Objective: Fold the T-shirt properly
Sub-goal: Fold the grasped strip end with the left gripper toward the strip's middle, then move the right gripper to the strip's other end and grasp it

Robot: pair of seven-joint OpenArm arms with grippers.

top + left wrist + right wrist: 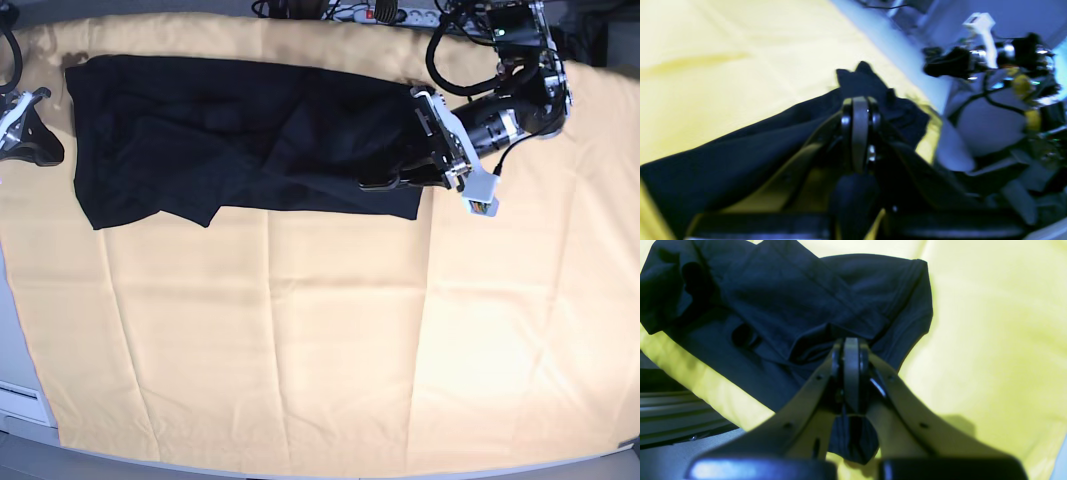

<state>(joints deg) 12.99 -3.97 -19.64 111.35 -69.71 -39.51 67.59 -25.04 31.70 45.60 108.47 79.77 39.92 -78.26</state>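
Observation:
The black T-shirt point(240, 140) lies spread in a wide band across the far part of the yellow cloth, with folds and wrinkles in it. My left gripper point(388, 182) is raised above the shirt's right end. In the left wrist view its fingers point(859, 110) are pressed together, with the dark shirt well below their tips. My right gripper point(42, 150) is at the shirt's left end by the table edge. In the right wrist view its fingers point(850, 346) are shut, and creases of the T-shirt point(790, 303) run into the tips.
A pale yellow cloth point(330, 350) covers the table. A power strip and cables point(380, 12) lie beyond the far edge. The table's left edge point(12, 390) runs close to the right arm. Robot hardware and wiring point(990, 63) fill the right of the left wrist view.

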